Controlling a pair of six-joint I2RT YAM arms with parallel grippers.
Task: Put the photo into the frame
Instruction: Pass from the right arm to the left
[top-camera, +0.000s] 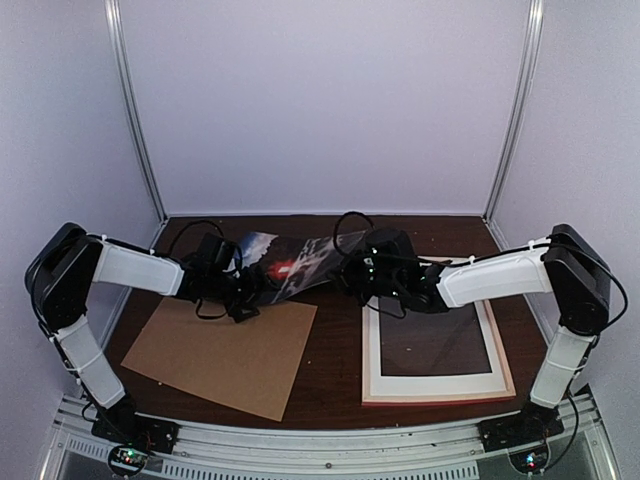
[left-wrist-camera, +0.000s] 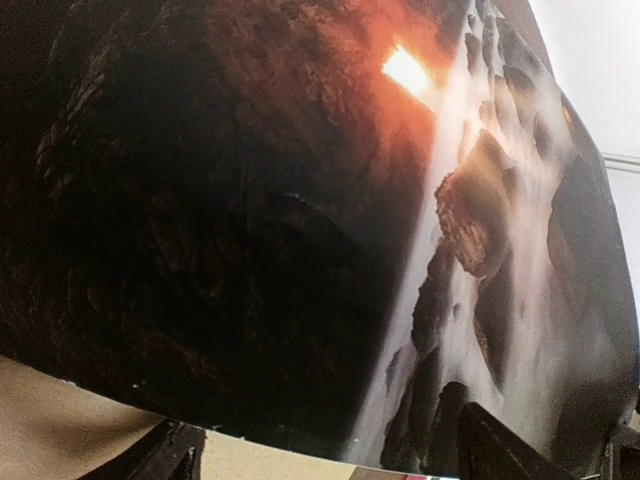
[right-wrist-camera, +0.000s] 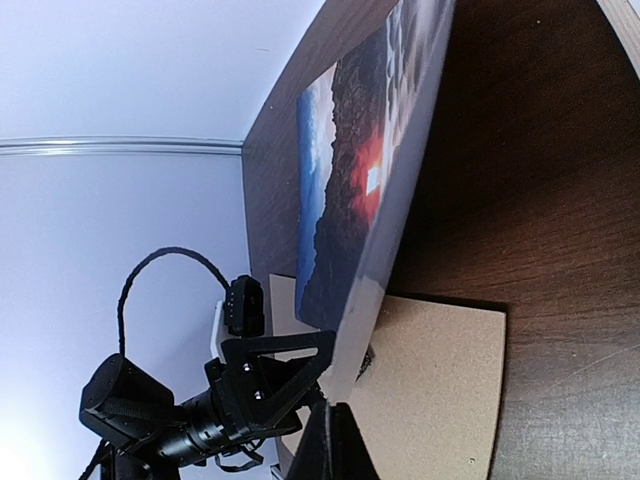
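Dark brown wooden table (top-camera: 337, 345) carries everything. On its left half a plain brown cardboard board (top-camera: 215, 350) lies flat, turned slightly askew. On the right half lies the rectangular picture frame with a thin pink rim (top-camera: 440, 400), flat, with a white border sheet (top-camera: 430, 383) inside the rim and a dark centre. Frame and board are apart, with a strip of bare table between them. The large dark print of misty rocks and water with a red-orange glow, the photo (top-camera: 295, 260), is off the table. It hangs tilted and somewhat bowed over the far middle, above the far right corner of the board and left of the frame, not in it. The two arms reach in from either side toward it. Right gripper (top-camera: 352, 268) is at the photo's right end. In the right wrist view the sheet runs edge-on straight away from the fingers, which sit together at the bottom centre: jaws clenched on the photo. Left gripper (top-camera: 243, 298) is at the photo's lower left. In the left wrist view the print fills the picture, and the two fingers (left-wrist-camera: 170, 455) stand wide apart at the bottom: jaws released. Contact with the sheet: cannot tell.
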